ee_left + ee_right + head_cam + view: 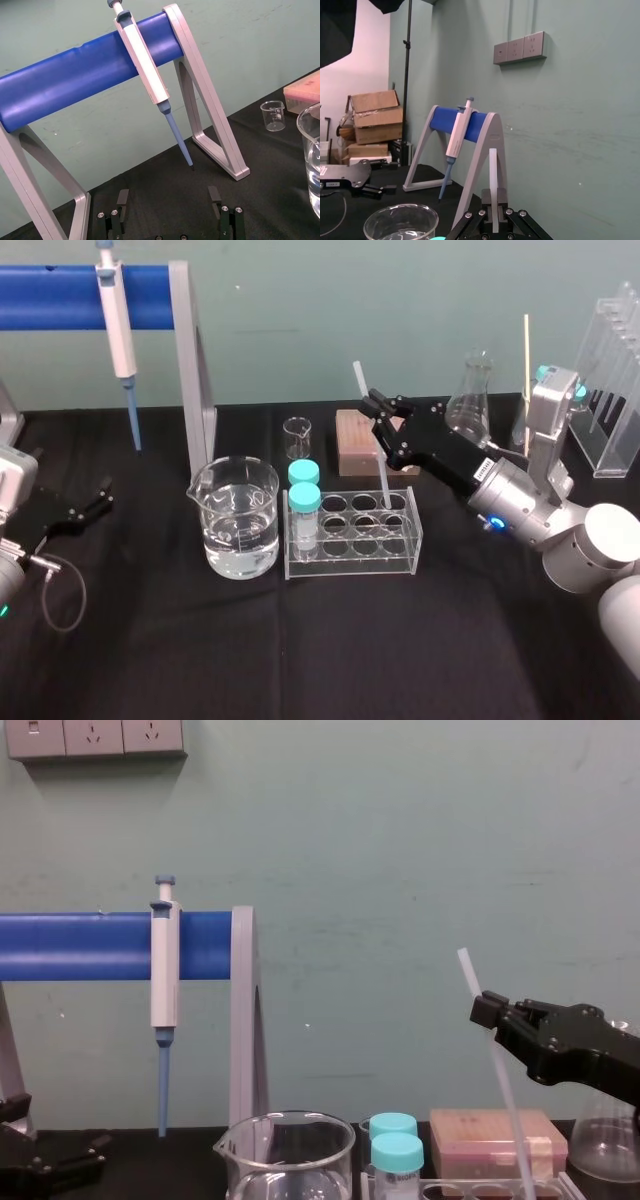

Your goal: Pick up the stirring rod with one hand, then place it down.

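We see the stirring rod (381, 475) (503, 1100) (493, 170) clamped between the fingers of the right gripper (377, 402) (484, 1010), grasped in its upper part with a short length sticking out above the fingers. The rod leans, its top tipped toward the robot's left and the back wall. Its lower end reaches down to a back-row well on the right side of the clear test tube rack (352, 552); we cannot tell whether the tip touches the bottom. The right arm comes in from the right, above the table, with the gripper over the pink plastic box behind the rack.

Two teal-capped tubes (304, 498) stand at the rack's left end. Just left of the rack sits a large beaker (240, 515) partly filled with clear liquid, and a small empty beaker (297, 437) stands behind, near the box. An Erlenmeyer flask (472, 400) stands behind the right arm.

Farther left, a white-and-blue pipette (118, 330) (150, 75) hangs from the blue bar of a stand (60, 297).

The left gripper (95, 502) (168, 197) rests low at the table's left edge, fingers spread apart and holding nothing.
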